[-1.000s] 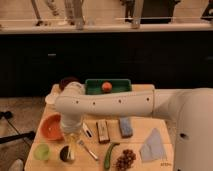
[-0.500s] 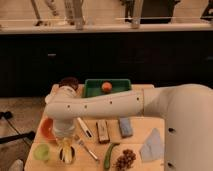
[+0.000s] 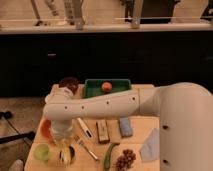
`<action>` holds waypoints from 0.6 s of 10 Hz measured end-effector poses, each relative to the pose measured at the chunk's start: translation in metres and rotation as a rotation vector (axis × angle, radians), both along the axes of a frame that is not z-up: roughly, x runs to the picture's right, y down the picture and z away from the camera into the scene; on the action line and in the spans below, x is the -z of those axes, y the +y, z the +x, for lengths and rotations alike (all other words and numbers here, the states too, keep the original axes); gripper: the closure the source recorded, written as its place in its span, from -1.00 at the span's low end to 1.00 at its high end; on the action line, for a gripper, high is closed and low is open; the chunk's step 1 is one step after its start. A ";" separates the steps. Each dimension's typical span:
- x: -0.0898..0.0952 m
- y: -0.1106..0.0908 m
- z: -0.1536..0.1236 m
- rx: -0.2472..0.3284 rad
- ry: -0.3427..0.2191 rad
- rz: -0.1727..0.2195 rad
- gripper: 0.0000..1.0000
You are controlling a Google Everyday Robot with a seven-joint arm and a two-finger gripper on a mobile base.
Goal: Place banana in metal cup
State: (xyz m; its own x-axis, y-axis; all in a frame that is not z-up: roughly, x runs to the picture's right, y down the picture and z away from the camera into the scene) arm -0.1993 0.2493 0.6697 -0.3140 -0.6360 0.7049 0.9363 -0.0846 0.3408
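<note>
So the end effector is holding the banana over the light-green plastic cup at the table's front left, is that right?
Not quite: in the camera view the end effector holds the banana over the metal cup, at the table's front left. The light-green plastic cup stands just beside it.

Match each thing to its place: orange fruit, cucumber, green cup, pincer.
Things:
1. orange fruit
2. cucumber
3. green cup
4. pincer

Places:
A. over the metal cup, front left
B. in the green tray
C. just left of the metal cup
D. beside the grapes

Pairs: 1-B, 2-D, 3-C, 4-A
</note>
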 end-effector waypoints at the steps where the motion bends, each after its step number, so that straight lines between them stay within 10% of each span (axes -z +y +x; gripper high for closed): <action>1: -0.001 0.001 0.001 0.002 0.003 -0.003 1.00; 6: -0.002 0.002 0.003 0.002 0.005 -0.006 0.76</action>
